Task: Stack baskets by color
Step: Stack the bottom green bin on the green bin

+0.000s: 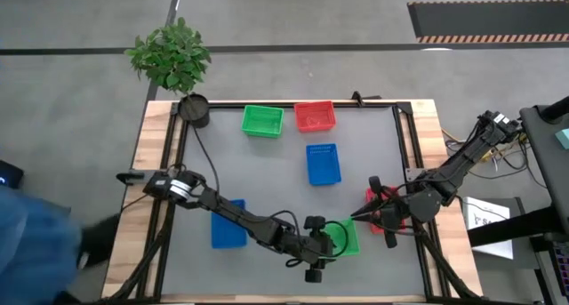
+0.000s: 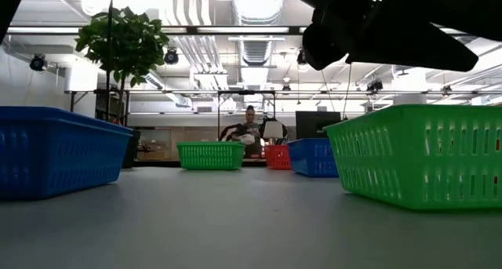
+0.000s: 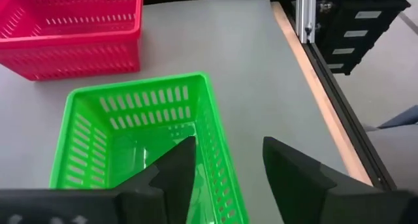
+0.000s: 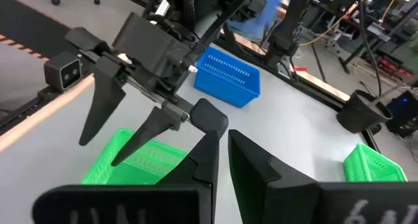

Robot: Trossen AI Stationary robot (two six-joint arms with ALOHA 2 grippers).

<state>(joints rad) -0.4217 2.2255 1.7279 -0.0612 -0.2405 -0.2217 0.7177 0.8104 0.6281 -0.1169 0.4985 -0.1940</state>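
High cam: overhead, straight down, covers the whole table (image 1: 284, 163) plus floor around it; plant (image 1: 169, 54) at 11 o'clock, off the table corner. Low cam: at tabletop height, level across the mat into the room; near green basket (image 2: 420, 155) fills the 3 o'clock side, close to lens. Left wrist cam: close, angled down past its own fingers (image 3: 173, 175) onto that same green basket (image 3: 140, 145); table edge at 3 o'clock. Right wrist cam: looks across the table at the left gripper (image 4: 124, 129) over the same green basket (image 4: 134, 160). All four views share it.
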